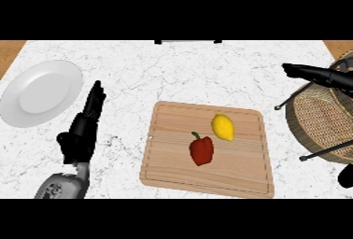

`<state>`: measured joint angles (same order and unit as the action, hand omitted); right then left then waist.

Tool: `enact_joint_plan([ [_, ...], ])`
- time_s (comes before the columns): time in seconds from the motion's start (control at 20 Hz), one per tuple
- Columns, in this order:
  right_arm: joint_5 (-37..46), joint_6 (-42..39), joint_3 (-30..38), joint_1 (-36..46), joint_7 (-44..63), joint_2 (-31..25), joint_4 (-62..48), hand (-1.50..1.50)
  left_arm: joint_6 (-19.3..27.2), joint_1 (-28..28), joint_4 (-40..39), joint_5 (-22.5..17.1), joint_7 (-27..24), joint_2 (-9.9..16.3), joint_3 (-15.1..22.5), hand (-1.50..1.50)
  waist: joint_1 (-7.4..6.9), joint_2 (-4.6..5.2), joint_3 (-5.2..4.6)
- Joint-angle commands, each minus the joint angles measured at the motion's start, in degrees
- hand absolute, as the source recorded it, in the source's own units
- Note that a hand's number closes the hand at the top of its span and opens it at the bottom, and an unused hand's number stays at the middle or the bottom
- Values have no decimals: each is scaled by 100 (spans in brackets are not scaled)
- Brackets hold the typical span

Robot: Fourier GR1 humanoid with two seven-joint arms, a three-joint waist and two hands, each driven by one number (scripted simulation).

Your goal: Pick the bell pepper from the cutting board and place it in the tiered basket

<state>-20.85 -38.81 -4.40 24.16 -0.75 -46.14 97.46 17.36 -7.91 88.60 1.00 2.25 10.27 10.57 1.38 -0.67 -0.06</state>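
Observation:
A dark red bell pepper (201,150) with a short stem lies near the middle of the wooden cutting board (172,168). The wicker tiered basket (321,119) with its black frame stands at the right edge, partly cut off by the view. My left hand (81,130) rests open on the counter left of the board, fingers straight and pointing away, well apart from the pepper. My right hand reaches in at the upper right edge, over the basket; the thin black rods there are parts of the basket's frame.
A yellow lemon (222,127) lies on the board just above and right of the pepper. A white plate (40,92) sits at the far left. Bare marble counter lies between the board and the basket.

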Motion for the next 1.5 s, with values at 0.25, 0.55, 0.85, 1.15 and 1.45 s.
enact_joint_plan([
  [0.25,1293,536,-1132,527,2101,50,1748,-150,96,133,-88,259,-300,-229,223,0,-150,49,-6],
  [0.55,985,630,-1776,1307,4012,858,2280,-150,-192,-153,-21,144,17,-97,15,0,-177,57,-5],
  [0.85,1237,223,-2126,1354,4773,1345,2315,-150,-77,-118,33,346,64,-354,116,0,-157,58,0],
  [1.15,1145,-208,-2188,1194,5252,1304,2320,-150,-224,-86,100,322,107,-257,-54,0,-150,57,3],
  [1.45,1567,-411,-2054,800,5008,1113,2501,-150,-105,231,254,471,33,-439,39,0,-148,58,6],
])
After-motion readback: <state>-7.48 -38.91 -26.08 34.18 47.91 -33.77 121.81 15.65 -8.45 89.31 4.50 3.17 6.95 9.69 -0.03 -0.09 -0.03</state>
